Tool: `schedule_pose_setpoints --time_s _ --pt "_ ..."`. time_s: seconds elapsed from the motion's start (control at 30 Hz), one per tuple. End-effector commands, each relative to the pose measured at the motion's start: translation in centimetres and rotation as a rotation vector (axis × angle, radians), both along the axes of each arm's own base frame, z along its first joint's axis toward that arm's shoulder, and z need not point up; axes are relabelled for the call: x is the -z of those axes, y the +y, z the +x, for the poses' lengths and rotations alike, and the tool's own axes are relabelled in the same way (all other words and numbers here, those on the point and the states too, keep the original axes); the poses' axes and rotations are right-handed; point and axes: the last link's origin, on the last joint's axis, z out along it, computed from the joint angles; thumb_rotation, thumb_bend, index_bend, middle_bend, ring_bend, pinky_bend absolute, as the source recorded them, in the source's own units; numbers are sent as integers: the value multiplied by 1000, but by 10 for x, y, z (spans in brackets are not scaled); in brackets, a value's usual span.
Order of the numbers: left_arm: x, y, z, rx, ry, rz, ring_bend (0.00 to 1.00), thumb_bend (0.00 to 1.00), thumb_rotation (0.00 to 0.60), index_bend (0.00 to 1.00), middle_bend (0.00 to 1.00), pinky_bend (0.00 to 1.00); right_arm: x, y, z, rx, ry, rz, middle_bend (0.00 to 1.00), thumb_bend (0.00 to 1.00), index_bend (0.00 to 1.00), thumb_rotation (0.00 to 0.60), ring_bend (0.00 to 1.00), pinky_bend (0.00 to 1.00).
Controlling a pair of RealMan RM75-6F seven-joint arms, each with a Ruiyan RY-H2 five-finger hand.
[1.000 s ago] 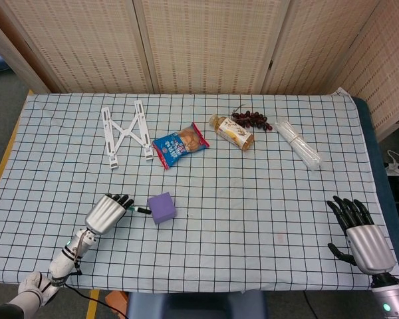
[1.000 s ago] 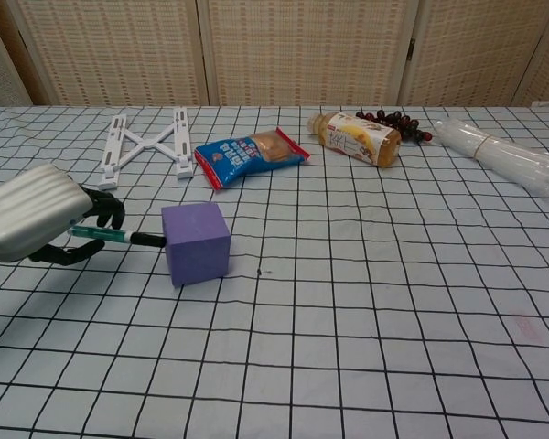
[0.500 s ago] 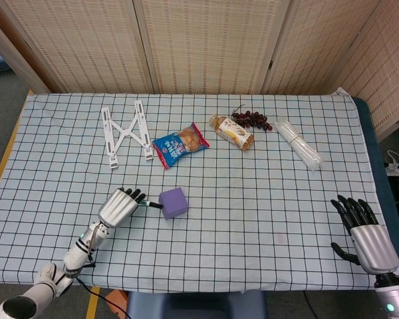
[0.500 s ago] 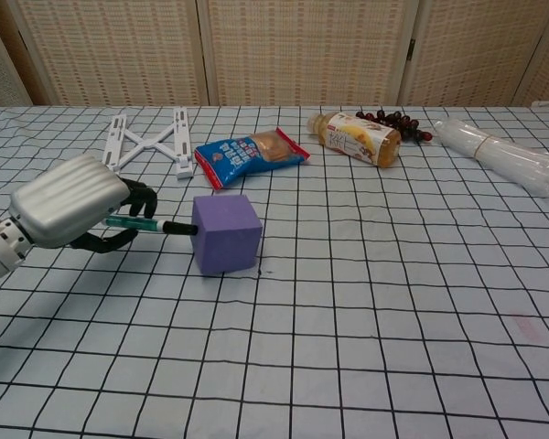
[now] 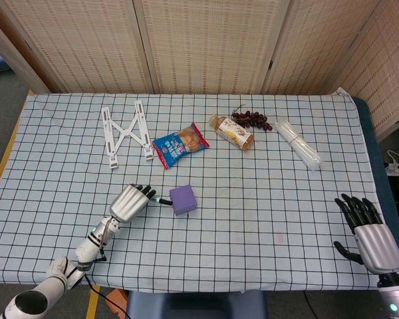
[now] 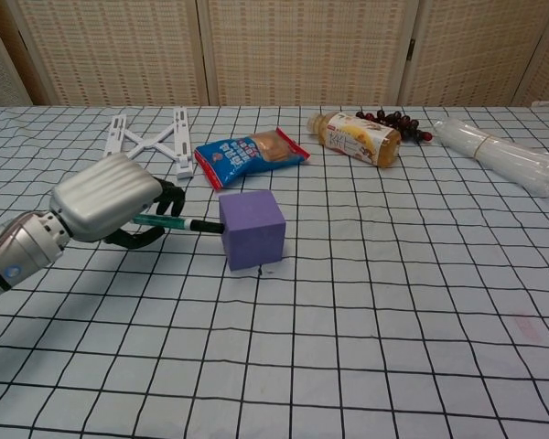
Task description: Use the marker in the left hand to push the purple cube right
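The purple cube [image 5: 183, 199] [image 6: 252, 229] sits on the checked cloth, left of the table's middle. My left hand [image 5: 130, 202] [image 6: 110, 206] lies just left of it and grips a green marker [image 6: 169, 221] [image 5: 161, 200]. The marker points right, and its black tip touches the cube's left face. My right hand [image 5: 370, 230] hovers open near the table's front right corner, far from the cube, and shows only in the head view.
A white folding stand [image 5: 126, 132] [image 6: 149, 138], a blue snack bag [image 5: 179, 144] [image 6: 250, 155], a bottle [image 5: 231, 132] [image 6: 360, 137], grapes [image 5: 251, 119] and a clear plastic roll [image 5: 298, 144] [image 6: 500, 165] lie along the far half. Checked cloth [image 5: 272, 199] stretches right of the cube.
My left hand has moved right with the marker, and the purple cube has slid right ahead of the tip by a little over one cloth square. The right hand has drifted slightly to the right.
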Motion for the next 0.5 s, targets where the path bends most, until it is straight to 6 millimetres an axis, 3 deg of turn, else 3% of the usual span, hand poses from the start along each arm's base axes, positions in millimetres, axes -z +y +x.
schedule_pose_setpoints --time_s 0.03,0.5 --pt "3 6 7 -4 -4 2 685 735 600 749 769 856 -1 0 0 1 -1 -4 0 134 0 600 0 0" --pt "20 21 31 -20 -18 -21 685 738 600 749 771 856 -4 -2 -2 11 -1 -16 0 134 0 600 0 0"
